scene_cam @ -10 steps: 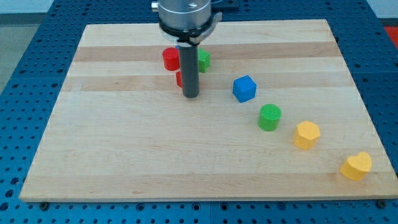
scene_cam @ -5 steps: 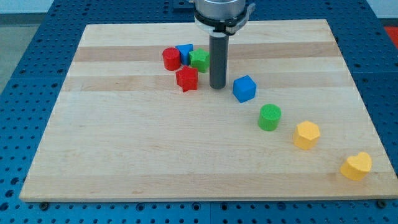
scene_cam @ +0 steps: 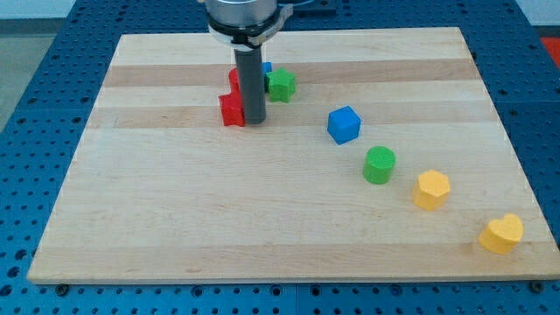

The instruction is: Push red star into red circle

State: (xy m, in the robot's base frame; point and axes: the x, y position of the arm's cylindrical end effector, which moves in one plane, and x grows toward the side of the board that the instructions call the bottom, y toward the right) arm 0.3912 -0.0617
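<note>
The red star (scene_cam: 231, 110) lies left of centre near the view's top, half hidden behind my rod. My tip (scene_cam: 255, 121) stands right against the star's right side. The red circle (scene_cam: 234, 79) is just above the star; only a sliver shows left of the rod, and I cannot tell if the two touch.
A green block (scene_cam: 282, 85) and a blue block (scene_cam: 266, 67), mostly hidden, sit right of the rod. A blue cube (scene_cam: 344, 124), a green cylinder (scene_cam: 380, 164), a yellow hexagon (scene_cam: 431, 189) and a yellow heart (scene_cam: 501, 234) run diagonally toward the view's bottom right on the wooden board (scene_cam: 175, 219).
My tip swung from right of the red star leftward onto it, pushing the star left by some 35 pixels. The rod now covers most of the red circle.
</note>
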